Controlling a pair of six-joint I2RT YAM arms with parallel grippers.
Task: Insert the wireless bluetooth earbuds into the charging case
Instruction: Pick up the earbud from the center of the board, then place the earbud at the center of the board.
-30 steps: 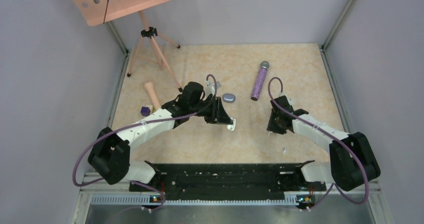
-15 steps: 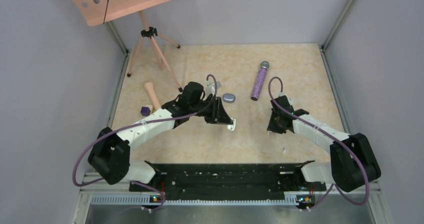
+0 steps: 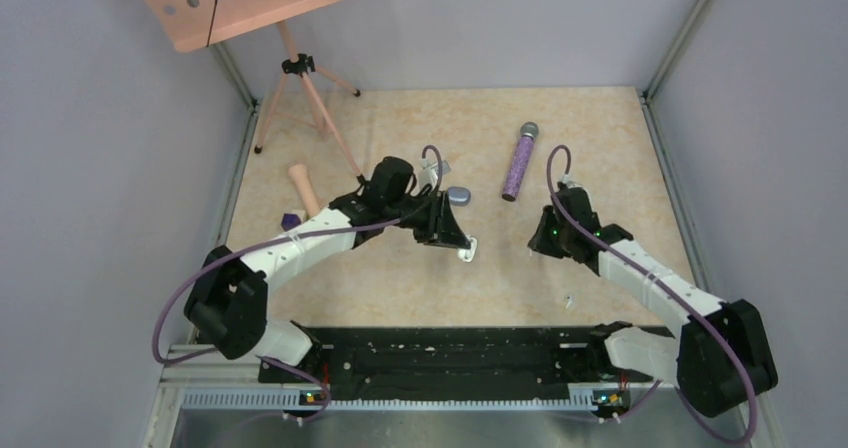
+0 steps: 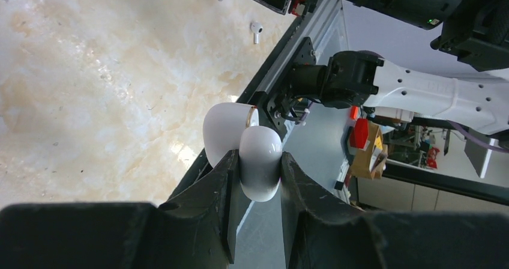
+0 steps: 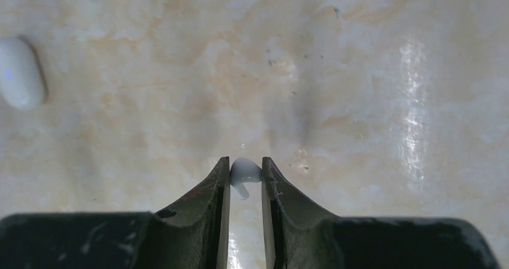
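Observation:
My left gripper (image 4: 259,161) is shut on a white charging case (image 4: 258,161) with its lid (image 4: 225,131) swung open. In the top view the case (image 3: 467,251) shows at the gripper's tip, mid-table. My right gripper (image 5: 245,168) is shut on a small white earbud (image 5: 243,173), its stem pointing back between the fingers, just above the table. In the top view the right gripper (image 3: 541,240) is to the right of the case, with a gap between them. A second white earbud (image 3: 567,301) lies loose near the front edge; it also shows in the left wrist view (image 4: 256,30).
A grey-blue closed case (image 3: 458,196) lies behind the left gripper. A purple glitter microphone (image 3: 519,163) lies at the back centre. A wooden peg (image 3: 303,190), a small purple thing (image 3: 292,220) and a tripod (image 3: 300,68) are at the left. A black rail (image 3: 440,353) runs along the front.
My right arm has stretched out and its gripper has moved up and a little farther back, still shut on the earbud. My left gripper with the case has shifted slightly right.

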